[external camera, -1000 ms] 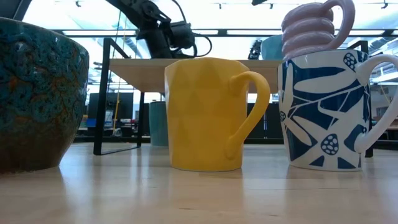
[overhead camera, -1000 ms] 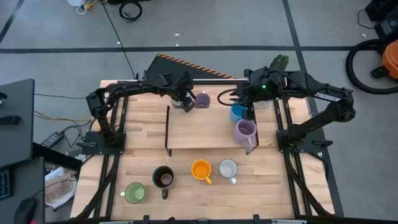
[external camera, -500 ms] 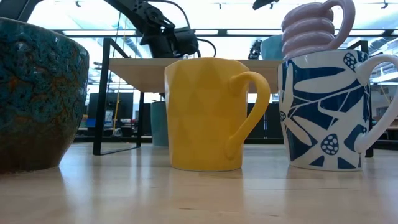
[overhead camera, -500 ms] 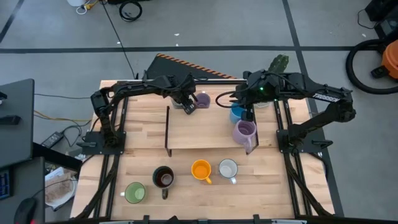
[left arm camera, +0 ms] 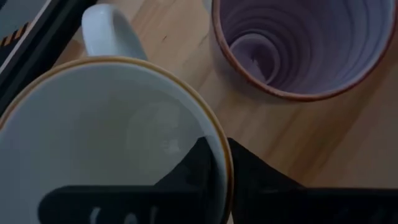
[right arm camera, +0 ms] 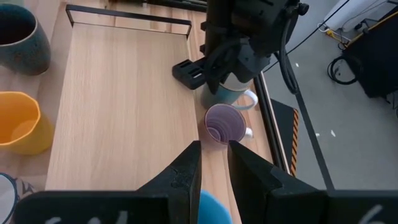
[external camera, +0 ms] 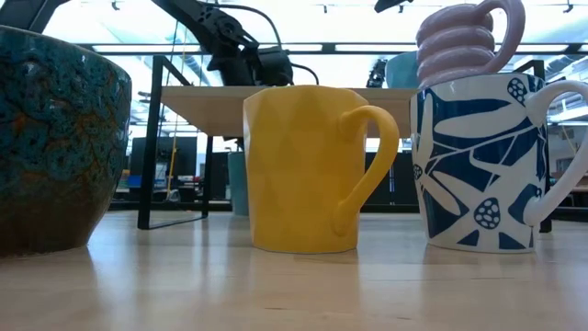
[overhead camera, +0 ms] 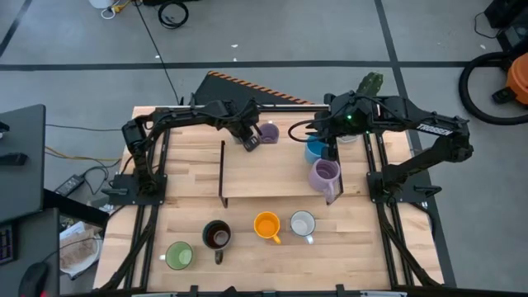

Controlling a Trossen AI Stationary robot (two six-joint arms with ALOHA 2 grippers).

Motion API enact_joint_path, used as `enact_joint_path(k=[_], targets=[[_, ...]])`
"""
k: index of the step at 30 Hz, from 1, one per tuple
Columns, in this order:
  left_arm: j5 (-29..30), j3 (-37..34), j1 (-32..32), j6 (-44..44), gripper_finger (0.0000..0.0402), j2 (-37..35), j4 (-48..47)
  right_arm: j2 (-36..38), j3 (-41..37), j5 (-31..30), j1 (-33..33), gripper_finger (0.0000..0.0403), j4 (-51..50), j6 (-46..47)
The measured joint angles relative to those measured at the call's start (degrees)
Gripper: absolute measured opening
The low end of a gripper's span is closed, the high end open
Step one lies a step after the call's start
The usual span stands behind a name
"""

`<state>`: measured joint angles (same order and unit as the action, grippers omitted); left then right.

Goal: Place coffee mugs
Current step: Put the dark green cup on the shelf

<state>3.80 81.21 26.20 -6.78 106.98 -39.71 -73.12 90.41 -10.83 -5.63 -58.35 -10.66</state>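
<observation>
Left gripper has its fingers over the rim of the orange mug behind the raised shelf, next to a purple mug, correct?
Not the orange mug: the left gripper straddles the rim of a white mug, as the left wrist view shows. The purple mug does stand beside it behind the shelf.

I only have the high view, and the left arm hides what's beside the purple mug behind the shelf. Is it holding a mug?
Observer: Yes; the left gripper pinches a white mug by its rim, one finger inside, one outside.
Operator: Touching the purple mug?
Observer: No, the purple mug stands upright with bare wood between them.
Operator: I see the right gripper waiting at the blue mug. Where is the white mug's handle?
Observer: The handle sits about a quarter turn round the rim from the fingers.
</observation>
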Motion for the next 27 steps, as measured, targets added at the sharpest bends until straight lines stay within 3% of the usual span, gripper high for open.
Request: enact_joint_path(k=[10,27], targets=[[-2.6,1.6,0.0,0.2,0.0034,-0.4,-2.9,0.0,0.0,0.0,0.0,0.0084,0.0,0.2],[-1.1,24.2,-0.3,5.8,0.0034,-0.6,-22.4,1.7,0.0,0.0,0.0,0.0084,-1.0,0.5]])
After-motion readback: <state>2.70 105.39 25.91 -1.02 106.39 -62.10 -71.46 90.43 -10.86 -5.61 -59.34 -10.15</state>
